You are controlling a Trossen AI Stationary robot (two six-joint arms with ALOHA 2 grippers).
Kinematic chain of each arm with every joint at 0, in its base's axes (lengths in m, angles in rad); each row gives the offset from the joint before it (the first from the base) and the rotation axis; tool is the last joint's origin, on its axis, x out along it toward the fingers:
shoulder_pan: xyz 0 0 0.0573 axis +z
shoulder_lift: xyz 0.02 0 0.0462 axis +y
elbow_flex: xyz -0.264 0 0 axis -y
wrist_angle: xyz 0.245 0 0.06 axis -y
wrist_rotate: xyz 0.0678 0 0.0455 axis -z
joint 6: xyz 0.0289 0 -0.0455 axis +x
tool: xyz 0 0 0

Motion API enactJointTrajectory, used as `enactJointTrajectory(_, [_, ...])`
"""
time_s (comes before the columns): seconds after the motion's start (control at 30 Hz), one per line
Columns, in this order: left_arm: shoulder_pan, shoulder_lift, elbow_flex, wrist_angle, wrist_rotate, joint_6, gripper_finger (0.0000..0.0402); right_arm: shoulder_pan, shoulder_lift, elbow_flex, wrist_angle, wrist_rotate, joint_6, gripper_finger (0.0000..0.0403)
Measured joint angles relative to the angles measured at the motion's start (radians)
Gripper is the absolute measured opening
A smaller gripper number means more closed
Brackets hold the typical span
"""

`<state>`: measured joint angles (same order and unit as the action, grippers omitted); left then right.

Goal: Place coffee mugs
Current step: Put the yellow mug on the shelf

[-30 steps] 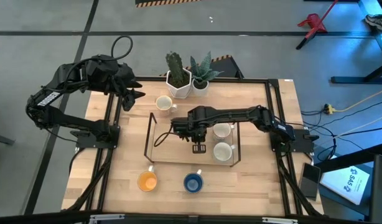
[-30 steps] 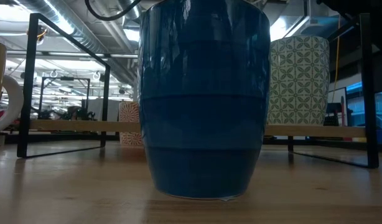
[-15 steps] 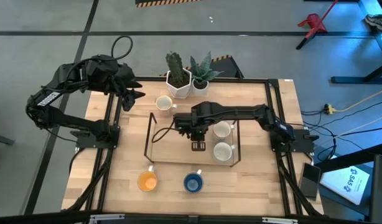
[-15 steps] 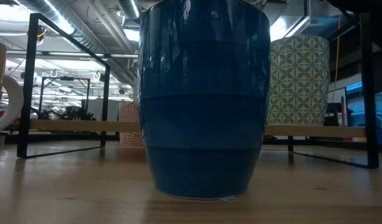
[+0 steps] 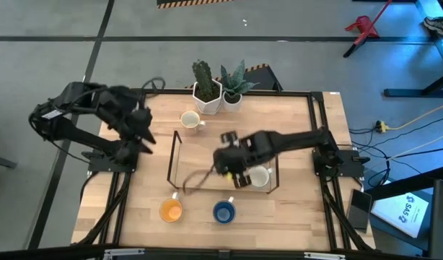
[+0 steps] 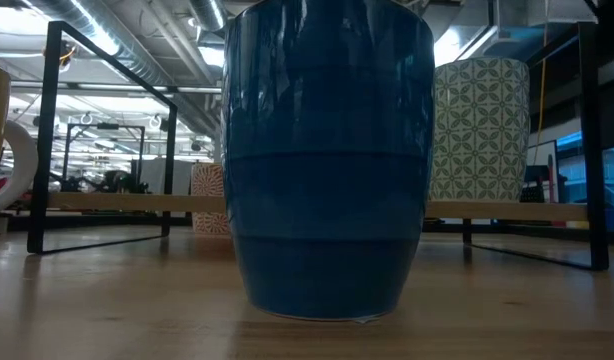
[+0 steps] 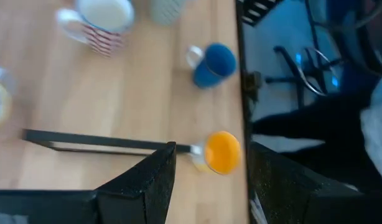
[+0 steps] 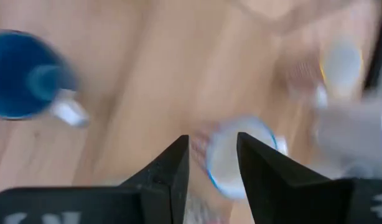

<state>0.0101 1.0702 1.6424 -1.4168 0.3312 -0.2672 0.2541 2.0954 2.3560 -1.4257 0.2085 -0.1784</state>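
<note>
A blue mug (image 5: 223, 211) and an orange mug (image 5: 171, 210) stand on the table near its front edge. One white mug (image 5: 190, 120) stands at the far side. Another white mug (image 5: 260, 175) stands inside a black wire frame (image 5: 174, 155). My right gripper (image 5: 239, 180) is open above the frame's near side, beside that white mug (image 8: 237, 158). The blue mug (image 8: 22, 74) shows farther off in its wrist view. My left gripper (image 5: 143, 136) is open and empty over the table's left part. Its wrist view (image 7: 213, 168) looks toward the orange mug (image 7: 222, 151) and the blue mug (image 7: 213, 62).
Two white hexagonal pots (image 5: 207, 97) with plants stand at the far edge. The frame's black bars (image 7: 97, 143) rise above the table. In the low view the blue mug (image 6: 327, 160) fills the middle, with a patterned mug (image 6: 482, 130) behind it.
My left gripper has swung from the far left corner toward the table's near edge, high beside the frame's left side. My right gripper has risen, and its arm now lies slanted across the frame. No mug has moved.
</note>
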Motion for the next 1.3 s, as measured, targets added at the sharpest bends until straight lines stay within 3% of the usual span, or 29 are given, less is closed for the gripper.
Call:
enactJointTrajectory(0.3, [-0.268, 0.001, 0.0, 0.032, -0.156, -0.171, 0.0194, 0.083, 0.053, -0.001, 0.425, -0.043, -0.274, 0.012])
enactJointTrajectory(0.63, [-0.393, 0.002, 0.0, 0.121, -0.285, -0.319, 0.0194, 0.098, 0.223, 0.0, 0.775, -0.253, -0.471, 0.012])
enactJointTrajectory(0.77, [-0.415, 0.002, 0.0, 0.147, -0.336, -0.334, 0.0194, 0.115, 0.303, -0.002, 0.856, -0.336, -0.535, 0.0134])
enactJointTrajectory(0.9, [-0.42, 0.003, 0.0, 0.148, -0.375, -0.378, 0.0194, 0.133, 0.356, -0.001, 0.882, -0.344, -0.593, 0.0167])
enactJointTrajectory(1.07, [-0.42, 0.003, 0.0, 0.147, -0.396, -0.41, 0.0194, 0.139, 0.396, -0.002, 0.881, -0.292, -0.656, 0.0194])
enactJointTrajectory(1.3, [-0.419, 0.003, 0.0, 0.146, -0.402, -0.411, 0.0194, 0.124, 0.414, 0.0, 0.9, -0.227, -0.721, 0.0198])
